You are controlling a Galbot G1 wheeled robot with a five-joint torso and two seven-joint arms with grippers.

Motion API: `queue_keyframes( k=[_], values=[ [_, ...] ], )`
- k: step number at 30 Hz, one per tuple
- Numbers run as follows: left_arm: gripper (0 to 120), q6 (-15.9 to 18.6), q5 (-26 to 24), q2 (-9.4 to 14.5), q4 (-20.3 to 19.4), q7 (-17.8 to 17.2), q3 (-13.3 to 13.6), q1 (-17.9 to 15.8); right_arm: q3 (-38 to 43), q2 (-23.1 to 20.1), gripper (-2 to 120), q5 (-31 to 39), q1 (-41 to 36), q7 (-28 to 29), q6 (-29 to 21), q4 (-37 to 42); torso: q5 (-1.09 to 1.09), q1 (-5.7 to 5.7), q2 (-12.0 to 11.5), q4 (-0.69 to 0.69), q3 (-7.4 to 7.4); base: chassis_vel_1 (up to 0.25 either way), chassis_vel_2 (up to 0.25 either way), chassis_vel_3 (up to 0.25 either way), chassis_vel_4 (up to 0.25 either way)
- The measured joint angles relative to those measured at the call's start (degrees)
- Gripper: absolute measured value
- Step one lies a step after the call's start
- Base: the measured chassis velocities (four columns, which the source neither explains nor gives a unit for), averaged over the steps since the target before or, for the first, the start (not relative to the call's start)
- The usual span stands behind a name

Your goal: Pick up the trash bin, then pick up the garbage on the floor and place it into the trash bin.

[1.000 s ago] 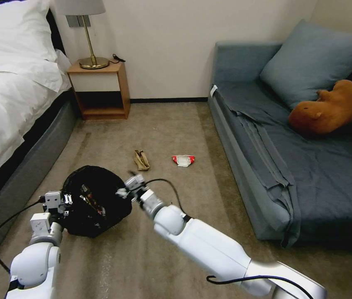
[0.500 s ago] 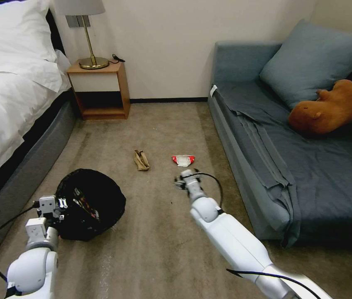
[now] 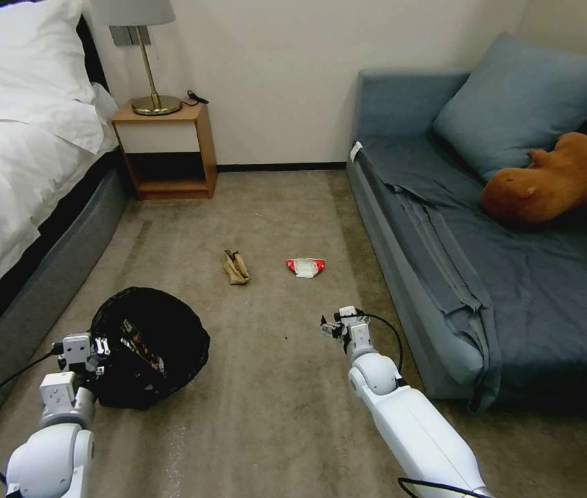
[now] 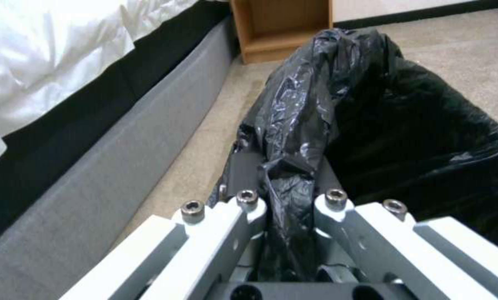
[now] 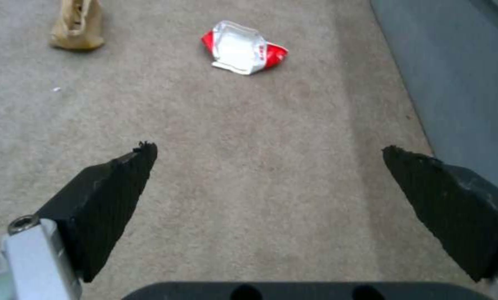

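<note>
Bin gripped by its liner; right arm empty over bare carpet, two litter pieces ahead.

Nearest, the left gripper point(image 4: 290, 208) is clamped on a bunched fold of the black bag at the rim of the trash bin point(image 3: 151, 346), which sits low beside the bed base point(image 3: 37, 290); a hold on thin plastic alone may tear or slip, tipping the contents. The right gripper point(image 5: 265, 166) hangs over the carpet point(image 3: 273, 415) with jaws spread wide and nothing between them. Beyond it lie the red-and-white wrapper point(image 5: 240, 46) and the tan scrap point(image 5: 78, 25), apart from each other. The sofa edge point(image 3: 390, 263) runs close on the right, limiting swing; the centre floor is open to the nightstand point(image 3: 165, 149).
</note>
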Motion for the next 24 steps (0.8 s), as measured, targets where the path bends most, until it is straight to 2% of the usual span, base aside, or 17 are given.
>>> queue_keyframes(
  k=[6, 24],
  values=[
    [5, -0.45, -0.25, 0.08, 0.26, -0.02, -0.19, 0.45, -0.69, 0.03, 100, 0.07, -0.47, 0.0, 0.51, 0.32, 0.0, 0.0, 0.0, 0.0, 0.0, -0.006, 0.01, 0.011, -0.008],
    [5, -0.66, -1.47, 1.59, 2.14, 0.1, -0.41, -0.94, -1.45, 0.3, 100, 0.03, -0.03, 0.48, 0.72, -0.67, -0.01, 0.0, 0.0, 0.0, 0.0, -0.09, 0.082, 0.093, -0.087]
  ],
)
